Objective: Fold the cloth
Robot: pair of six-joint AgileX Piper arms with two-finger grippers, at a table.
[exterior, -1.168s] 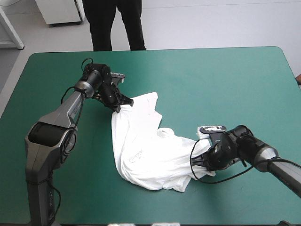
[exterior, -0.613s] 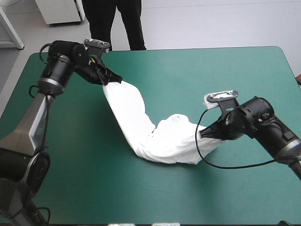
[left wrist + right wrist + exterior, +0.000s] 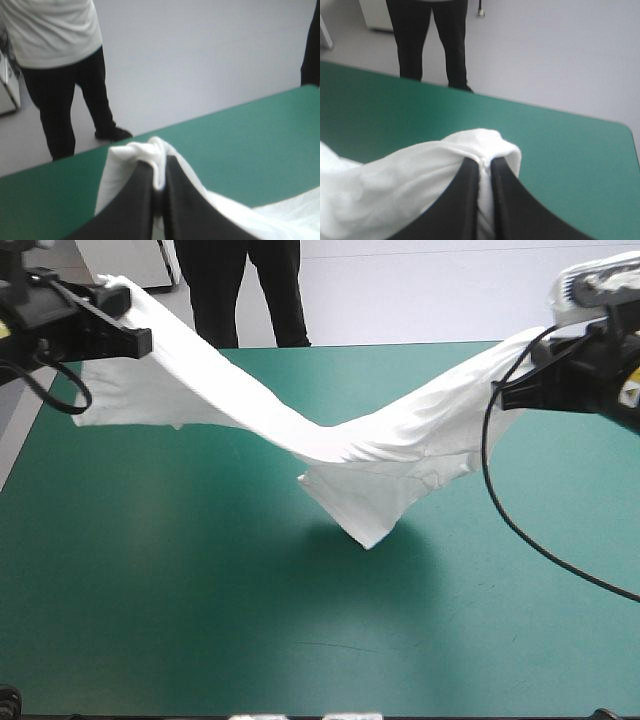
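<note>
I have the T-shirt (image 3: 380, 455) off the desk (image 3: 200, 630) and slung between the two arms. Its long axis runs across the high view from the upper left of the frame to the upper right. The left jaws sit at the upper left and the right jaws at the upper right. Both pairs are pressed almost together, each pinching a bunched end of the fabric; in each wrist view the white cloth folds over the black tips. From each grip the shirt falls away inward and downward, so the garment lies between the arms, not ahead of either one. It sags into a broad V, and a loose corner hangs lowest near the centre of the frame, over its own shadow on the teal-green cover. I cannot tell whether that corner touches. The low point sits closer to the right jaws than the left, and the left grip stands higher in the frame. I judge that lay-down depends on levelling that line and keeping it taut.
</note>
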